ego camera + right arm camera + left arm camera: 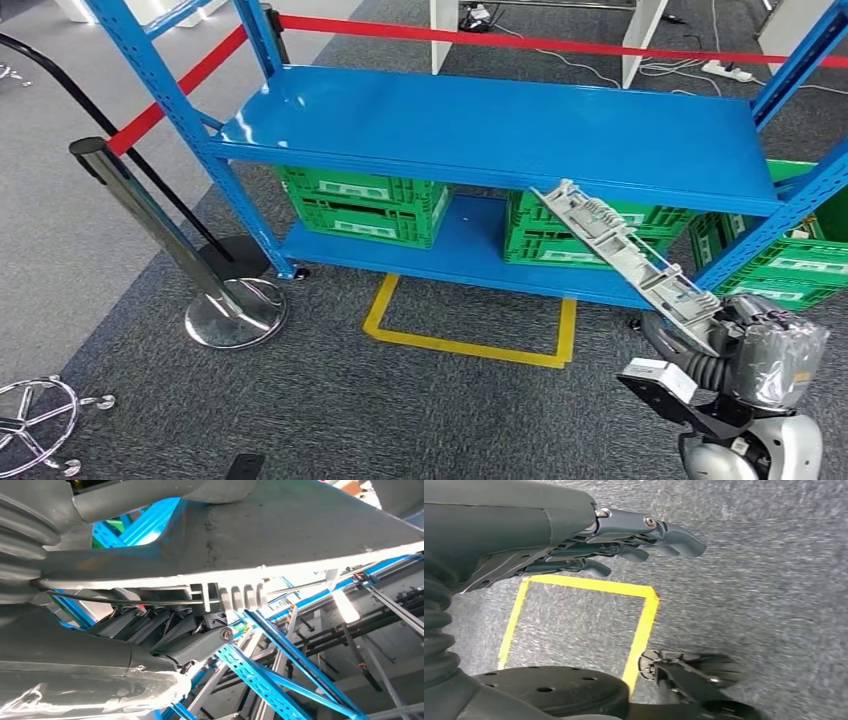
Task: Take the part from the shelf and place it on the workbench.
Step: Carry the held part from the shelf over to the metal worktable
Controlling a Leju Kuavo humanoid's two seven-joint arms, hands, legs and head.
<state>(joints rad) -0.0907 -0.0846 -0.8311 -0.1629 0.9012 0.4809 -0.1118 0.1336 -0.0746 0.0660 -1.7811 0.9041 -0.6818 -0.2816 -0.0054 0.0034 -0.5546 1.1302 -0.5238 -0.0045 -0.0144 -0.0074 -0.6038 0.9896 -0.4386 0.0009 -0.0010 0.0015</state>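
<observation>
Head view is showing you the right hand [715, 350] gripping one end of a long grey plastic part [625, 255], which is slanting up and away from the hand toward the front edge of the blue shelf [500, 130]. The part is off the shelf board and is crossing in front of a green crate [580, 240] on the lower level. Another green crate [365, 205] is sitting further left on that level, and a yellow floor marking [470, 345] is lying on the grey carpet in front of the shelf. A chrome barrier post [170, 245] is standing to the left.

Left wrist view is giving you the left hand [624, 540] hanging over the carpet, fingers apart and loosely bent, holding nothing, with the yellow marking below it.

Right wrist view is showing you the right hand's fingers [175, 635] wrapping under the grey part [280, 535], with blue shelf beams [280, 670] behind.
</observation>
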